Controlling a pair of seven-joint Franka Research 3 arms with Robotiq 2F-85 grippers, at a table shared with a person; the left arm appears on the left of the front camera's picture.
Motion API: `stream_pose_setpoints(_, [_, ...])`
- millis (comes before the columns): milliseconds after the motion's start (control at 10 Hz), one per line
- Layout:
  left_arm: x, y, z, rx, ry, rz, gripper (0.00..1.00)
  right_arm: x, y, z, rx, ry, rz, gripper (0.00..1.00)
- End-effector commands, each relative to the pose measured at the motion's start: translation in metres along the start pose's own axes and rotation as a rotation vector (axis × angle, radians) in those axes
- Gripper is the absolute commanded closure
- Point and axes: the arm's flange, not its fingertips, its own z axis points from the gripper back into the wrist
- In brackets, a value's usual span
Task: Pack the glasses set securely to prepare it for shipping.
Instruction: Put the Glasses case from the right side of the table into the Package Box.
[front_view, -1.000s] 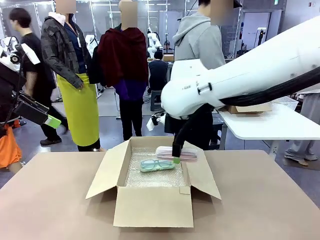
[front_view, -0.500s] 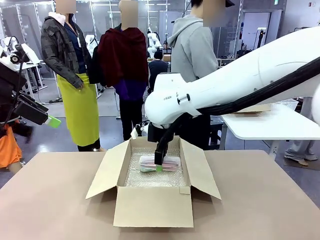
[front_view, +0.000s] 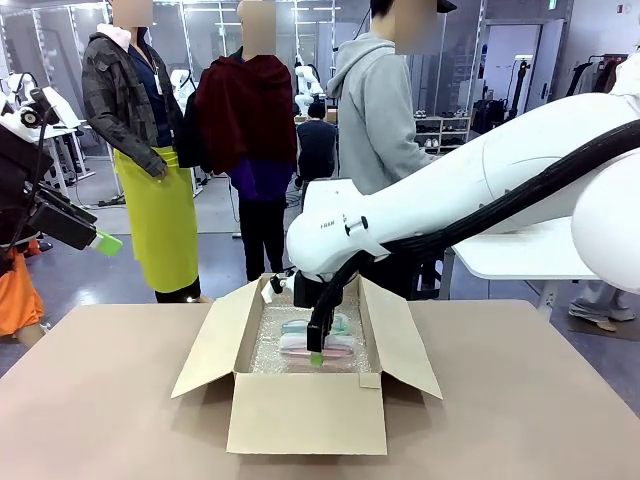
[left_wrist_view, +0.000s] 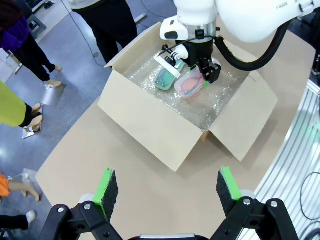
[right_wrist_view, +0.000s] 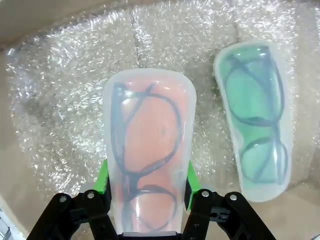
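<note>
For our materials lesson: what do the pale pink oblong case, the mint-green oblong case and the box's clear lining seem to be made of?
The pale pink oblong case: probably translucent plastic, frosted finish; dark spectacle frames show cloudily through it. The mint-green oblong case: seemingly the same frosted plastic, tinted green. The clear lining: bubble wrap, glossy plastic film covered in small bubbles.

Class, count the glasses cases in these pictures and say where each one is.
2. The pink case is held by the right gripper inside the cardboard box. The mint-green case lies beside it on the bubble wrap.
</note>
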Motion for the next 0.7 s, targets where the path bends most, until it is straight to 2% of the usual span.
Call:
stream_pose_setpoints(0, [-0.0009,-0.0004,0.0006,-0.001,-0.003,0.000,0.00,0.0082,0.0015,-0.0100,-0.050,0.006,-0.023,0.36])
stream_pose_setpoints(100, [-0.0009,-0.0004,0.0006,-0.001,-0.003,0.000,0.00,0.0092,0.0002,-0.0127,-0.043,0.015,-0.028,0.36])
stream_pose_setpoints(400, [-0.0009,-0.0004,0.0006,-0.001,-0.003,0.000,0.00,0.0078,0.0009,-0.0086,-0.043,0.021,-0.023,0.00])
stream_pose_setpoints(600, [-0.0009,-0.0004,0.0006,-0.001,-0.003,0.000,0.00,0.0072,0.0059,-0.0072,-0.059,0.039,-0.020,0.00])
